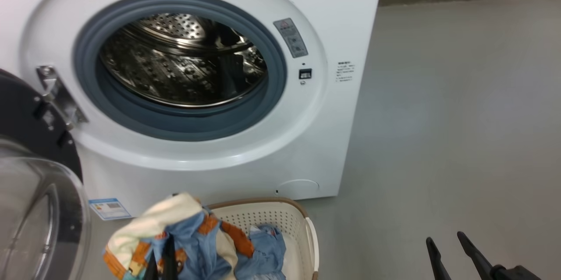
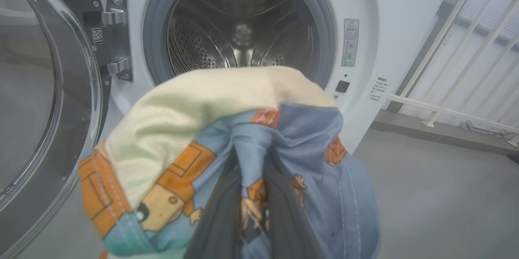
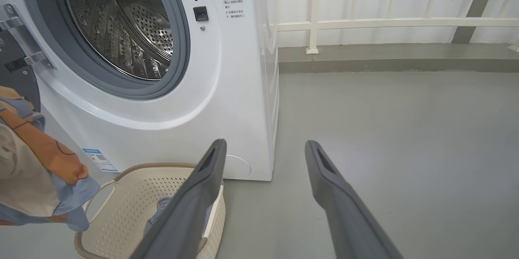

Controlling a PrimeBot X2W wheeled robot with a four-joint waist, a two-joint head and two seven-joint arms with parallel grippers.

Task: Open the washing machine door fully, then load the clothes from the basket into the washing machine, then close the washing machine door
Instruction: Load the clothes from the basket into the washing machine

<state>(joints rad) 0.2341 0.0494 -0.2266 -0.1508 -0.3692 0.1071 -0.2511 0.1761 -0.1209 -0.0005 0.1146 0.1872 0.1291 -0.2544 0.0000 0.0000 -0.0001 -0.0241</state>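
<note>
Clothes (image 1: 175, 236) in blue, orange and cream hang bunched in the left gripper (image 2: 253, 170), pinched narrow on the fabric, by the left end of the basket (image 1: 302, 218) and before the washing machine's (image 1: 333, 148) drum (image 1: 184, 65). One blue garment (image 1: 267, 249) lies in the basket, the washing machine door (image 1: 30, 118) stands swung open at left, and the right gripper (image 3: 265, 145) hangs wide, holding nothing.

No wording is legible; the big white boxy washing machine (image 1: 219, 170) bears a grey warning-triangle sticker (image 1: 291, 37), tiny printed lines (image 1: 345, 72) and a small blue label (image 1: 109, 208).
</note>
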